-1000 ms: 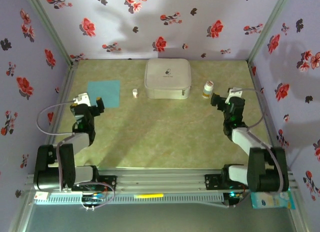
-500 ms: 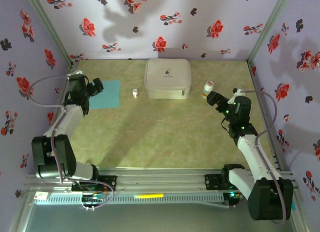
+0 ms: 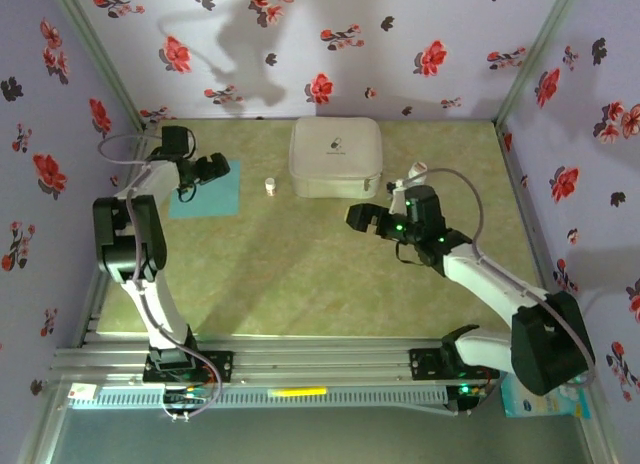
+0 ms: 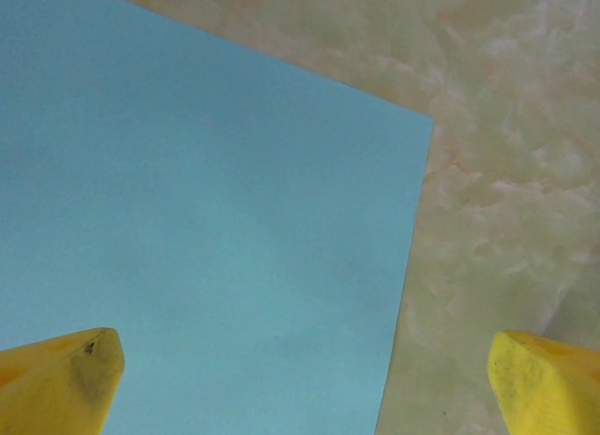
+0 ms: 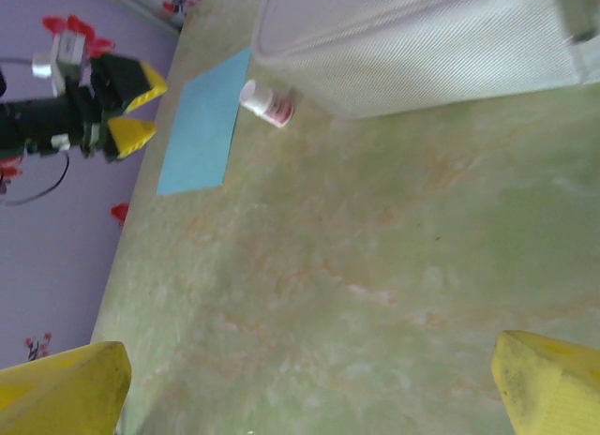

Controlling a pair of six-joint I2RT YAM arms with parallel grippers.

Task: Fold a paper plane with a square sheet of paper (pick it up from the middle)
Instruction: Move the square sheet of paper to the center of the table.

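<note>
- Sheet location: the square sheet of paper (image 3: 212, 196) lies flat and unfolded on the table (image 3: 300, 274), in the upper left of the overhead frame. It is left of the small white bottle (image 3: 270, 186) and well left of the white rounded case (image 3: 335, 156).
- Finger state, left gripper (image 3: 216, 168): it is over the upper right part of the sheet in the overhead frame. Its fingers are spread wide, with nothing between them.
- Left wrist view: the yellow fingertips (image 4: 56, 379) occupy the two lower corners of the frame. The sheet fills the left and centre, with one corner pointing to the upper right and bare table along the right side. The lower left fingertip is over paper and the lower right one is over the table (contact with the sheet cannot be confirmed).
- Finger state, right gripper (image 3: 362, 217): it is right of centre in the overhead frame, below the case, and points toward the left. Its fingers are spread wide and empty.
- Right wrist view: its yellow fingertips (image 5: 61, 388) sit in the two lower corners, with bare table between them. The sheet shows in the upper left, the small bottle is near its right edge, and the case runs across the top. The left gripper shows at the left edge, beside the sheet.
- Other item: a second bottle (image 3: 415, 171) stands right of the case, partly hidden by the right arm.
</note>
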